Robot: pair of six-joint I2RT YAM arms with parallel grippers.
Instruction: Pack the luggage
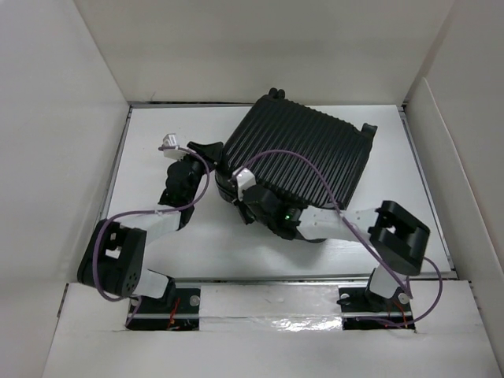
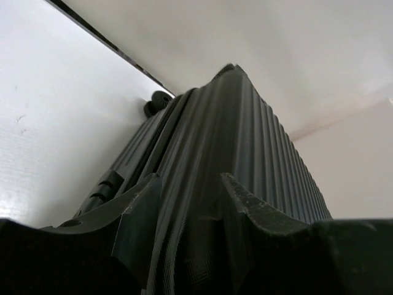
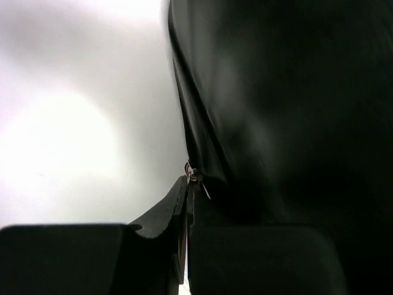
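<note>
Right tool (image 3: 187,187) pinched at luggage (image 1: 307,146) edge; long axis far-left to near-right.

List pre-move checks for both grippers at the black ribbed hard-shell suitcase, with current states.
1. Lid: black ribbed hard-shell suitcase closed, flat on white table: ok.
2. Grasp: right gripper shut on small metal zipper pull at the seam: ok.
3. Brace: left gripper part shut, fingers straddling the shell's corner: ok; contact cannot tell.
4. Routing: purple cable loops across the shell: not ok, could snag.
5. Seam ahead of the pull: dark and blurred, cannot tell.
</note>
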